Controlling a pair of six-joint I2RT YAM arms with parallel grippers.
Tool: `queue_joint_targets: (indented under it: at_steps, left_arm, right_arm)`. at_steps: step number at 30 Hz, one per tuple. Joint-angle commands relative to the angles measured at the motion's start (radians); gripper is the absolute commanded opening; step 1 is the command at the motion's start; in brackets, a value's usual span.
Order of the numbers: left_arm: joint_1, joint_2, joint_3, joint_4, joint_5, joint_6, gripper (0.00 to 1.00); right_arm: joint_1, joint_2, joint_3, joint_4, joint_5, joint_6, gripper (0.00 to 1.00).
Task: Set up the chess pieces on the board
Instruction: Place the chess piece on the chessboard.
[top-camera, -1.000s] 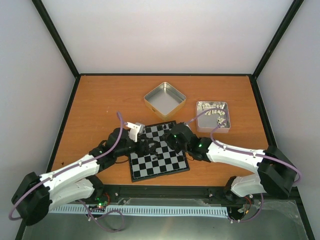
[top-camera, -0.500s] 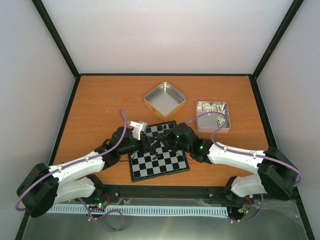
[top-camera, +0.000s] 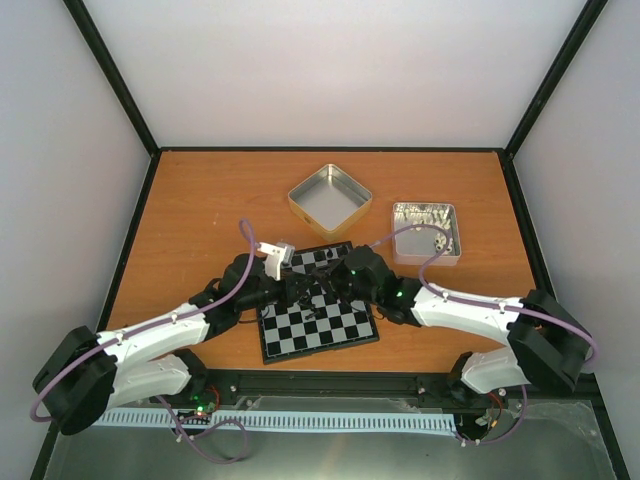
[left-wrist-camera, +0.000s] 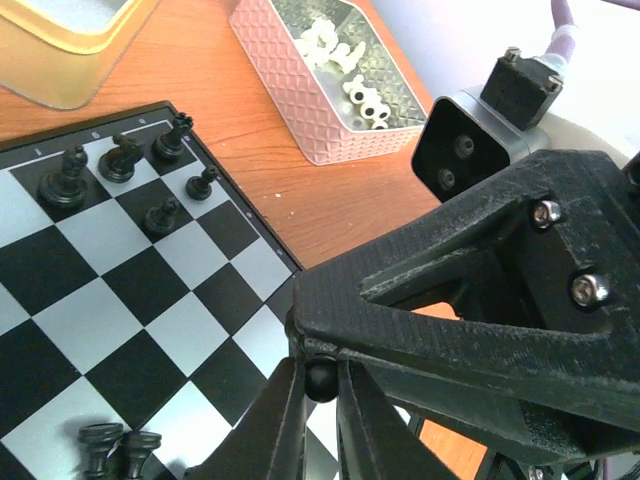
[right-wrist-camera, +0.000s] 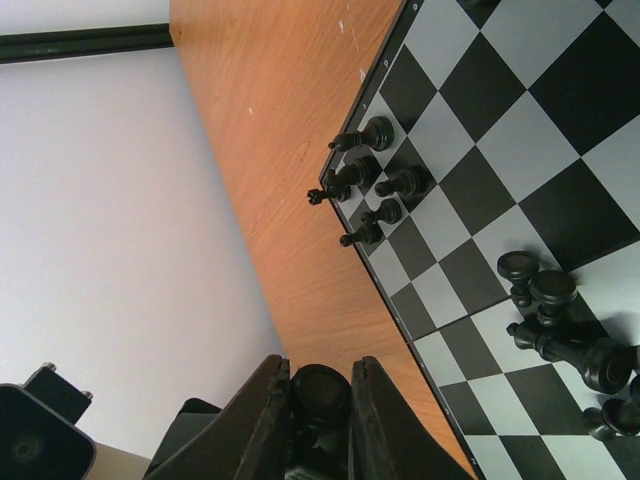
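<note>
- The left hand (left-wrist-camera: 320, 373) has just gone from wide to narrow and now pinches the round head of a small black piece (left-wrist-camera: 321, 381) over the board (top-camera: 335, 325).
- The right hand (right-wrist-camera: 320, 372) keeps its narrow grip on a dark round piece (right-wrist-camera: 320, 393). The hands meet tip to tip, so this is probably a handover of one piece.
- Count:
  - one board on the counter (top-camera: 200, 210)
  - five corner pieces (left-wrist-camera: 120, 157) standing
  - at least four loose black pieces (right-wrist-camera: 552, 290) mid-board
  - two tins, an empty tin (top-camera: 329, 195) and a pink tin (left-wrist-camera: 300, 80) holding pale pieces
</note>
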Motion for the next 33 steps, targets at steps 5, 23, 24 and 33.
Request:
queue_joint_targets:
  at_steps: [5, 23, 24, 33]
  left_arm:
    - [-0.006, -0.025, 0.040, -0.057, -0.065, 0.062, 0.01]
    - [-0.005, 0.263, 0.460, -0.785, -0.167, 0.226, 0.01]
    - [-0.005, 0.302, 0.494, -0.805, -0.164, 0.234, 0.01]
    - [-0.005, 0.580, 0.755, -0.926, -0.175, 0.266, 0.01]
  right_arm:
    - [-0.003, 0.039, -0.014, 0.011, -0.020, 0.012, 0.18]
    - [-0.056, -0.224, -0.042, -0.363, 0.339, -0.246, 0.64]
    - [-0.056, -0.247, -0.051, -0.382, 0.358, -0.248, 0.64]
    - [-0.062, -0.414, -0.115, -0.496, 0.471, -0.259, 0.64]
